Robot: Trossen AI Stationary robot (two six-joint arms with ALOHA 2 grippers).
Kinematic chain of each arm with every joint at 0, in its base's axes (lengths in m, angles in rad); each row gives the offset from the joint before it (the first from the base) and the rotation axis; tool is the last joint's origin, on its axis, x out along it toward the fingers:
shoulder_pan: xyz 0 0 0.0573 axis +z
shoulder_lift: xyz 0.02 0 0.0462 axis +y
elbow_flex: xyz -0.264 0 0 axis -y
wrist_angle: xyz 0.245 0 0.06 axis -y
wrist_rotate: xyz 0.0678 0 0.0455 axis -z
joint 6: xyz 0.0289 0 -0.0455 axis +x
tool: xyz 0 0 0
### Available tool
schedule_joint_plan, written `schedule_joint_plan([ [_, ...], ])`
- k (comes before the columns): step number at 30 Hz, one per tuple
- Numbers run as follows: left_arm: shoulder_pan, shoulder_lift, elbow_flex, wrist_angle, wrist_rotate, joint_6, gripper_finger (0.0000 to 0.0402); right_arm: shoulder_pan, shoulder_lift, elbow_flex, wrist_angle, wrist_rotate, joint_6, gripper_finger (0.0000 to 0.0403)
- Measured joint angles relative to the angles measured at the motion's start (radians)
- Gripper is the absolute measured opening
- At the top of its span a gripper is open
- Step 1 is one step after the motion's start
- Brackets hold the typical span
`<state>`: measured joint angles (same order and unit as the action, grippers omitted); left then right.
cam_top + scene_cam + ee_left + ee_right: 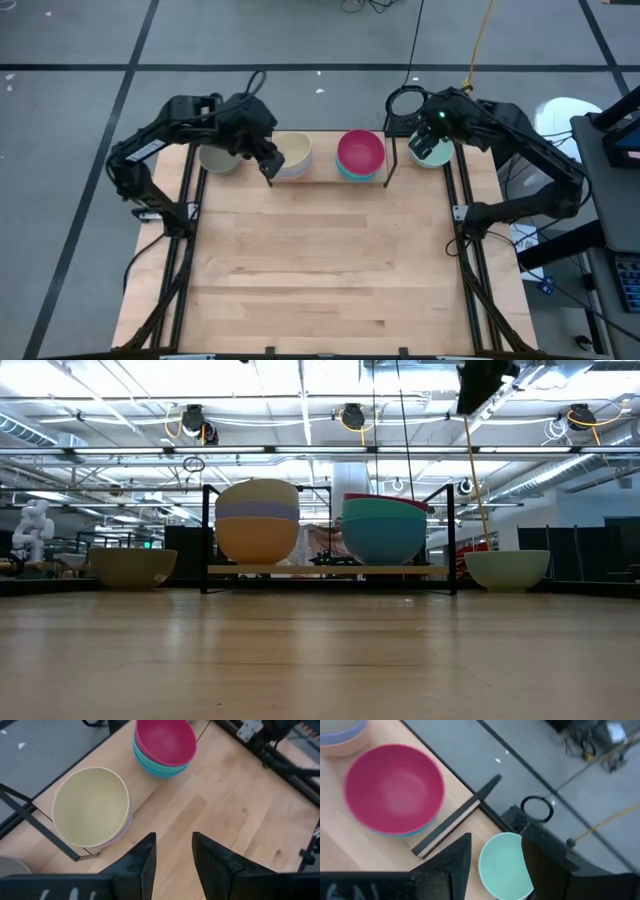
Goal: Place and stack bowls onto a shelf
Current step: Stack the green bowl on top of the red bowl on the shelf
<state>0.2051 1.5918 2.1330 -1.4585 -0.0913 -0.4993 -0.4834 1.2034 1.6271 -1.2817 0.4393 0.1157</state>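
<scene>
The shelf (392,160) stands at the table's far edge and carries two stacks. The left stack (257,520) has the beige bowl (90,805) on top, then lavender, then orange. The right stack (385,530) has the magenta bowl (360,150) on top of cyan and blue. The grey-olive bowl (218,157) rests on the table left of the shelf. The mint green bowl (502,865) rests on the table right of it. My left gripper (173,865) is open and hovers by the shelf's left end, near the beige bowl. My right gripper (495,865) is open, high above the mint bowl.
Black frame rails (185,230) run along the table's left and right sides. A black ring (405,101) and a yellow cable (478,45) hang from above near the far edge. The wide near part of the tabletop (320,260) holds no objects.
</scene>
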Motion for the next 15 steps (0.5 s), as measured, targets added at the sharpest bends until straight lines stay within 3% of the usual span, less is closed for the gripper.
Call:
schedule_joint_plan([
  [4, -0.032, -0.029, 0.000, 0.000, -0.041, -0.034, 0.0131, -0.130, 0.000, -0.055, 0.056, -0.094, 0.019, 0.0169],
  [11, -0.068, -0.037, 0.000, -0.007, -0.068, -0.060, 0.0131, -0.379, 0.021, -0.135, 0.096, -0.419, 0.029, 0.0169],
  [15, -0.081, -0.037, 0.000, -0.010, -0.068, -0.058, 0.0131, -0.466, 0.033, -0.198, 0.097, -0.442, -0.023, 0.0169],
])
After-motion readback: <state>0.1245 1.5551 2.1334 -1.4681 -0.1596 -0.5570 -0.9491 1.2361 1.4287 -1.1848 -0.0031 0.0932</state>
